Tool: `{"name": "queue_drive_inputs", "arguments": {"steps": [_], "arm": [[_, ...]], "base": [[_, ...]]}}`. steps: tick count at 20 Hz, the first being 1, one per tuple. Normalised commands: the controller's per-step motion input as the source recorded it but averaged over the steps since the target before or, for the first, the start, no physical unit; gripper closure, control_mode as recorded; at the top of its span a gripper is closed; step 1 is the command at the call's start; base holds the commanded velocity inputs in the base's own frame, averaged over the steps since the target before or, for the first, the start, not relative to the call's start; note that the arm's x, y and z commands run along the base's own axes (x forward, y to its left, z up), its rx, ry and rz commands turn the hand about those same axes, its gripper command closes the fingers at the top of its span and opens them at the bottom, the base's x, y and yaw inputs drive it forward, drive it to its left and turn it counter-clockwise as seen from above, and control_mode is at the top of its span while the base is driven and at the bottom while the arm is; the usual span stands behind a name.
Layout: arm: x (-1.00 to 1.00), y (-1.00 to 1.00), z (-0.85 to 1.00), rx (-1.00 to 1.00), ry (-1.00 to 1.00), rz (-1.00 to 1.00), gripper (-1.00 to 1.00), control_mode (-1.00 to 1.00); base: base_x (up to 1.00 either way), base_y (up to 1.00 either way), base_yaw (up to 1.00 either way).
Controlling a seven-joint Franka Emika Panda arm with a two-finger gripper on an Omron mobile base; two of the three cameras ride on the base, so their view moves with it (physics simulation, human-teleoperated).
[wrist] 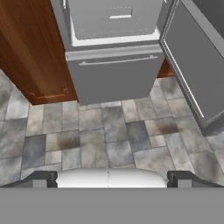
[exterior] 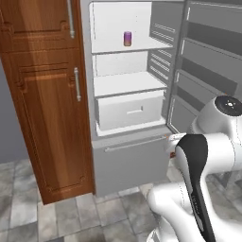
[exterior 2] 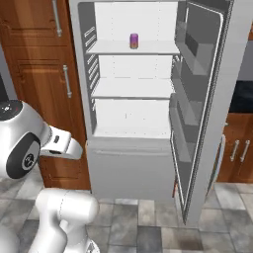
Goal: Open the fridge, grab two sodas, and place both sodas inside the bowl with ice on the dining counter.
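Grey stone floor tiles (exterior: 71, 212) spread across the bottom of the left base view, under a tall brown wooden cabinet with steel handles (exterior: 45, 94) that takes up the left side. Right of it stands the tall light-grey fridge (exterior: 127, 160), its door (exterior: 208, 61) swung open toward the upper right of the frame. A small cylindrical soda can, purple above orange-brown (exterior: 127, 38), stands upright on the top white shelf, upper centre. Below it sit a bare shelf and a white drawer (exterior: 130, 111). The white robot arm (exterior: 203, 160) rises from the lower right.

Seen from the right base view, the same can (exterior 2: 134, 41) stands near the top centre on the upper shelf, and the open door fills the right half of the frame with its inner racks. The arm sits at the lower left.

Looking down in the hand view, the fridge's lower grey compartment with its bar handle (wrist: 118, 61) lies at top centre above the tiles. The gripper (wrist: 112, 178) shows two dark fingertips (wrist: 41, 178) spread wide apart at the bottom, holding nothing.
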Motion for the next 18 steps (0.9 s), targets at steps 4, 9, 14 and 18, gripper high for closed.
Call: {"name": "queue_drive_inputs", "arguments": {"steps": [4,9,14,18], "arm": [[0.00,0.00,0.00,0.00,0.00,0.00,-1.00,1.00],[0.00,0.00,0.00,0.00,0.00,0.00,-1.00,1.00],[0.00,0.00,0.00,0.00,0.00,0.00,-1.00,1.00],[0.00,0.00,0.00,0.00,0.00,0.00,-1.00,1.00]], "base": [[1.00,0.00,-0.03],[0.83,-0.14,-0.02],[0.55,-0.35,0.00],[0.56,-0.31,0.00]]}}
